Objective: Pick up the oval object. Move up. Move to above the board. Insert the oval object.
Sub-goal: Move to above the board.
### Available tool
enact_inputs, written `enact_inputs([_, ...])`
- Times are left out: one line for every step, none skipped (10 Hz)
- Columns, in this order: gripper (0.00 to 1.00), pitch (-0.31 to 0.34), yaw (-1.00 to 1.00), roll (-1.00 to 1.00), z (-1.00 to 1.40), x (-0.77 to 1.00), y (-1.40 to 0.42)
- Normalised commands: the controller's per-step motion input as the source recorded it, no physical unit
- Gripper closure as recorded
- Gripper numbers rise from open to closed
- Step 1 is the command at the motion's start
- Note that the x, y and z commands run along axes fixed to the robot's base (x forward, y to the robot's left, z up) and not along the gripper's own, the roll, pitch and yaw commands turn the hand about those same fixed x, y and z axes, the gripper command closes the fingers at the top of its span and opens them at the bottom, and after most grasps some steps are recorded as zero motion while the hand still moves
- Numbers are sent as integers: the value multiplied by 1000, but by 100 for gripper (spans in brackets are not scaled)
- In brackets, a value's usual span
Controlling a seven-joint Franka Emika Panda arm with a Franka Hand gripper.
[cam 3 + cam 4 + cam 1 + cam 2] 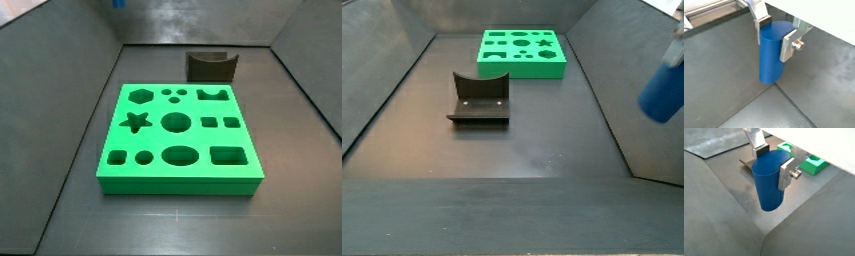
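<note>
My gripper (775, 37) is shut on the oval object (771, 57), a plain blue peg with rounded sides that hangs upright below the fingers, clear of the grey floor. Both wrist views show the grip (773, 166) on the peg (767, 185). In a side view the peg (663, 88) hangs high by the right wall, with the gripper (676, 42) mostly cut off by the frame edge. The board (177, 135), a thick bright green block with shaped holes, lies flat on the floor and apart from the peg (521, 51). A corner of it shows behind the peg (811, 164).
The dark fixture (478, 100) stands on the floor between the board and the near end of the bin (210, 66). Sloped grey walls (616, 95) enclose the floor on all sides.
</note>
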Motion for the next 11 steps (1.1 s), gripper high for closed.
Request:
enact_inputs([100, 74, 8, 27, 426, -38, 10])
enact_inputs([100, 87, 19, 32, 236, -25, 6])
enact_inputs([100, 542, -494, 226, 204, 340, -1000])
enact_inputs([100, 514, -458, 247, 188, 344, -1000])
enact_inputs([100, 427, -286, 235, 194, 344, -1000])
enact_inputs([100, 252, -136, 79, 197, 343, -1000])
enact_inputs([100, 187, -90, 39, 196, 345, -1000])
enact_inputs([100, 104, -18, -6, 200, 348, -1000])
enact_inputs([100, 84, 8, -17, 201, 349, -1000])
enact_inputs([100, 67, 9, -19, 202, 354, -1000])
enact_inputs([100, 73, 9, -16, 202, 357, -1000])
